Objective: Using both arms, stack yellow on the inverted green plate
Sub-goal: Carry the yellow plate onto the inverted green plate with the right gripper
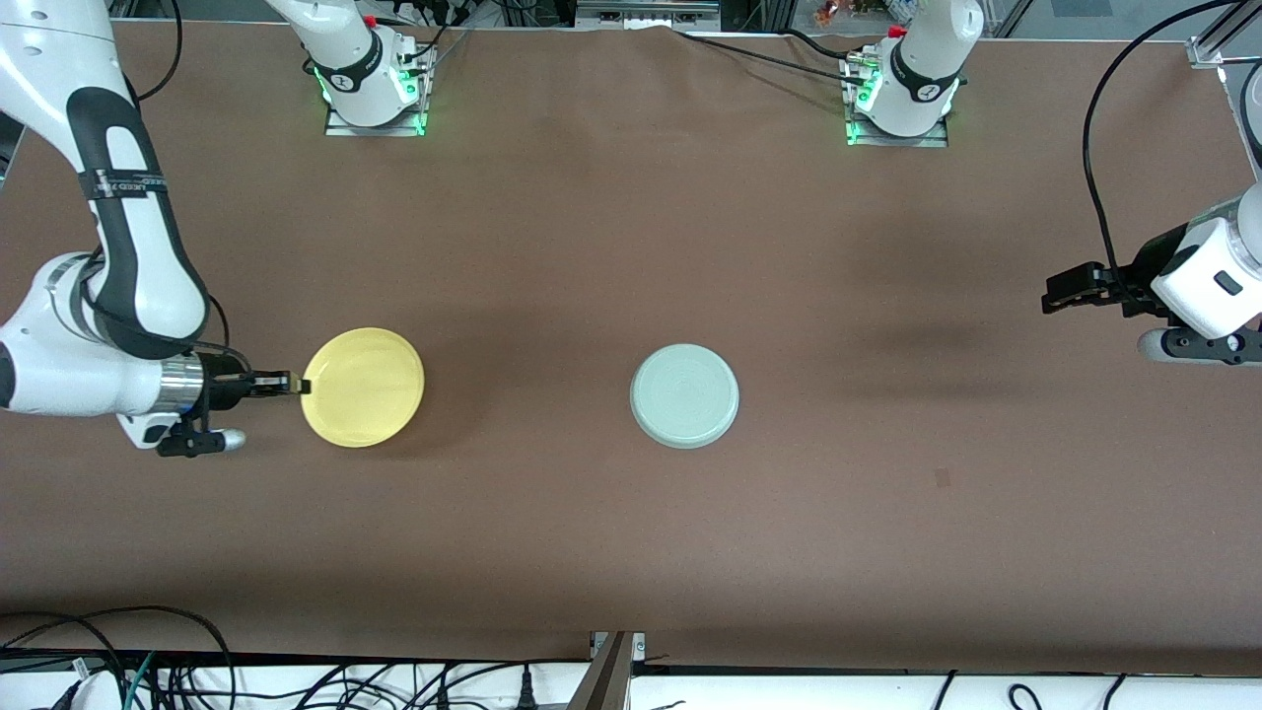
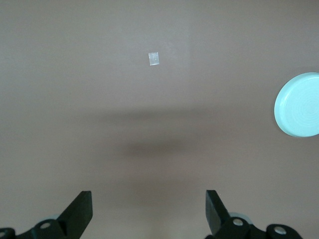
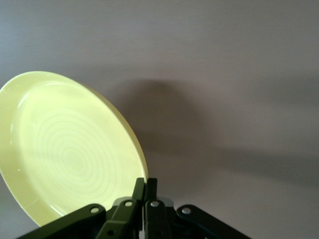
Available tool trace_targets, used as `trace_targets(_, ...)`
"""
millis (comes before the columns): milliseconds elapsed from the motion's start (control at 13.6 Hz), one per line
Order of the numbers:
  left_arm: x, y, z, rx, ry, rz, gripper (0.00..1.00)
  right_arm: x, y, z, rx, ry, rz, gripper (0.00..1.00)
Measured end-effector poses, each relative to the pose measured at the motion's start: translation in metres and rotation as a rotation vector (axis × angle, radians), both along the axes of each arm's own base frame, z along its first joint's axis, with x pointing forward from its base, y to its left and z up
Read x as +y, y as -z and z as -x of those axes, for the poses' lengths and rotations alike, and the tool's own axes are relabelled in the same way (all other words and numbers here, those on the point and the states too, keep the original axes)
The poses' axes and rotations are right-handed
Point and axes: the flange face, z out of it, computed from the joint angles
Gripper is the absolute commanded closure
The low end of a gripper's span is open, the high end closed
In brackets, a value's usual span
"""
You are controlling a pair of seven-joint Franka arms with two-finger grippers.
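Got the yellow plate (image 1: pixel 363 387) pinched by its rim in the right gripper (image 1: pixel 286 384), jaws clenched on the edge, plate tilted and lifted over the surface (image 1: pixel 631 247) toward the right arm's end. Green plate (image 1: pixel 684 395) sitting upside down, ringed underside up, about mid-surface, well apart from the yellow one. Left gripper (image 1: pixel 1053 296) just waiting in the air over the left arm's end, jaws spread wide, gripping nothing.
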Motion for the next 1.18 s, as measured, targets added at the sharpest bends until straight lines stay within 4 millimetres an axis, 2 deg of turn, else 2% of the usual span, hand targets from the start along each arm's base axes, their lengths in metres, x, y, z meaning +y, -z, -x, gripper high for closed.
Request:
trace_targets(147,0.001,0.0,0.0,0.0,-0.001,0.0,0.0,0.047,-0.005,0.0,0.011,0.0,-0.032,1.0)
trace_targets(516,0.001,0.0,0.0,0.0,-0.001,0.0,0.0,0.188,-0.027,0.0,-0.129,-0.046,-0.089,1.0)
trace_targets(810,0.001,0.0,0.0,0.0,-0.001,0.0,0.0,0.324,-0.01,0.029,-0.228,0.001,-0.1,1.0)
trace_targets(957,0.001,0.002,-0.001,0.003,-0.001,0.0,0.0,0.367,0.008,0.047,-0.224,0.058,-0.104,1.0)
trace_targets(1178,0.001,0.004,-0.002,0.007,-0.001,0.0,0.0,0.409,0.033,0.069,-0.214,0.121,-0.11,1.0)
